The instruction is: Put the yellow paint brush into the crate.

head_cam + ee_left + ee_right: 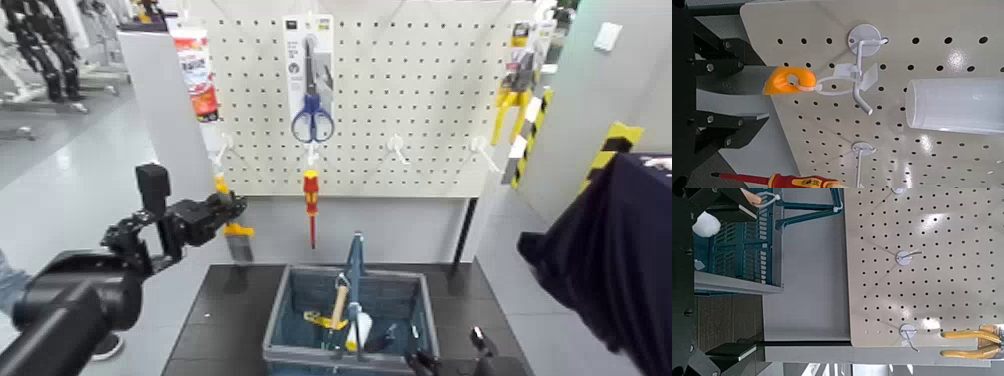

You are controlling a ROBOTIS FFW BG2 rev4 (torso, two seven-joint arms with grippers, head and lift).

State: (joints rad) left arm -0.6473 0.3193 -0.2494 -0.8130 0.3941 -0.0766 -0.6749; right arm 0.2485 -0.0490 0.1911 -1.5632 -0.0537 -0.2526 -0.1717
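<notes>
Brush (789,81) hangs with its handle between the left claw (760,93), whose fingers stand parted.

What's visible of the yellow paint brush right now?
The yellow paint brush hangs upright by a pale loop through its yellow handle end, the loop on a white pegboard hook. Grey handle below the tip, then a yellow band and a grey bristle block at the bottom. The left gripper is at the grey handle, jaws either side; contact can't be confirmed.
</notes>
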